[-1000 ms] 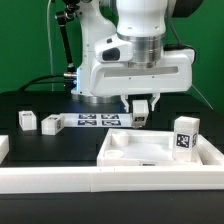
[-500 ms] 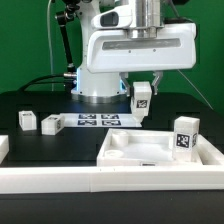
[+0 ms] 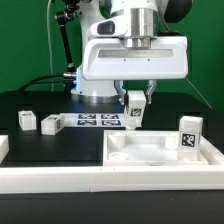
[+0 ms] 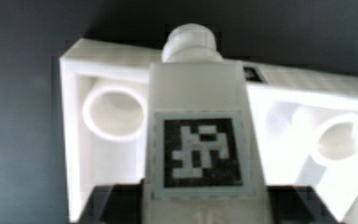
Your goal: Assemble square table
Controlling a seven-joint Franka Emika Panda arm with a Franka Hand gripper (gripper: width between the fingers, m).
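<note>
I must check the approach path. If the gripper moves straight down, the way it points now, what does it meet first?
Probably the square table slab: the leg held in the gripper would touch it near its rim, though depth is unclear.

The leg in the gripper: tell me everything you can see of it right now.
The leg is a short white block, plastic by its look, with a black-and-white tag on one face and a rounded peg at its far end. The gripper is shut on it and holds it roughly upright, peg down, above the rim of the square tabletop, near its corner at the exterior view's left. Whether the peg touches the tabletop cannot be told.
</note>
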